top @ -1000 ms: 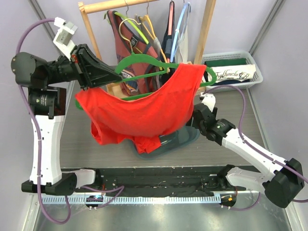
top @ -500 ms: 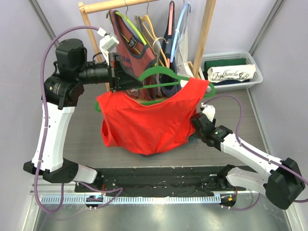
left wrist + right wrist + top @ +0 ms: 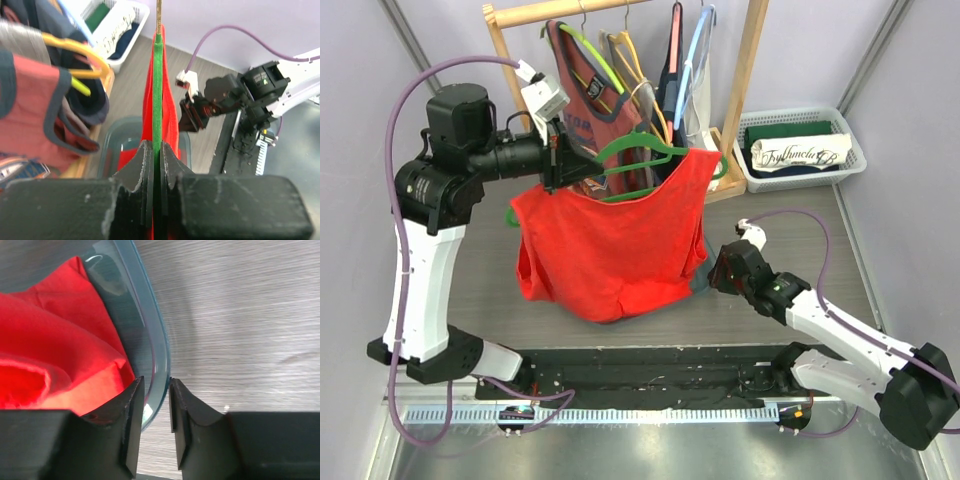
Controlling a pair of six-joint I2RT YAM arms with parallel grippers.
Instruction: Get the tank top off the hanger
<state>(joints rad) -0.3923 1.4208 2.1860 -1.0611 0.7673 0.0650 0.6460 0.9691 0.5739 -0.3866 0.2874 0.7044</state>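
Note:
A red tank top (image 3: 610, 240) hangs on a green hanger (image 3: 630, 148) held up in front of the rack. My left gripper (image 3: 555, 160) is shut on the hanger near its middle; in the left wrist view the green bar (image 3: 158, 90) runs straight out from between the closed jaws (image 3: 157, 150), with red cloth (image 3: 171, 115) draped over it. The top's lower hem lies in a translucent teal bin (image 3: 157, 355). My right gripper (image 3: 152, 385) sits low at the bin's right side (image 3: 712, 270), jaws narrowed on either side of its rim, red fabric (image 3: 55, 340) just beside the left finger.
Behind stands a wooden clothes rack (image 3: 750, 60) with several other garments on coloured hangers (image 3: 590, 80). A white basket (image 3: 800, 145) of folded clothes sits at the back right. A black rail (image 3: 650, 375) runs along the near table edge.
The left arm swung the hanger down, so the tank top now hangs straight down. The right gripper's jaws have narrowed around the bin rim.

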